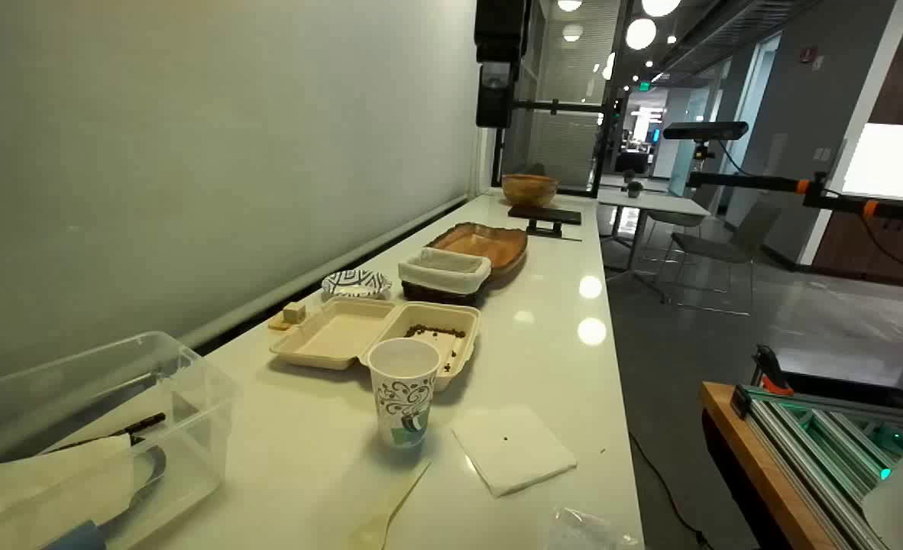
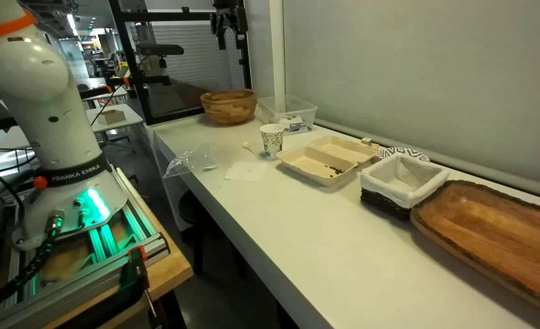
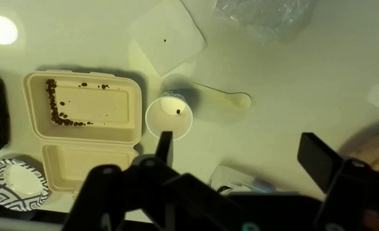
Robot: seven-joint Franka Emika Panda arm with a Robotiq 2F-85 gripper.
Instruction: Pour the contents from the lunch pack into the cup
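Widely spread black gripper [image 3: 236, 141], holding nothing, tapered white paper cup [image 3: 167, 123], dark oval bean [image 3: 178, 111] inside, wrist view only.

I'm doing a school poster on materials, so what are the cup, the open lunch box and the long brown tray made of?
The cup: probably paper, smooth and pale with printed swirls.
The lunch box: likely pressed pulp, matte and tan with moulded edges, though foam is possible.
The long brown tray: looks like wood, streaky grain, soft shine, perhaps oiled.
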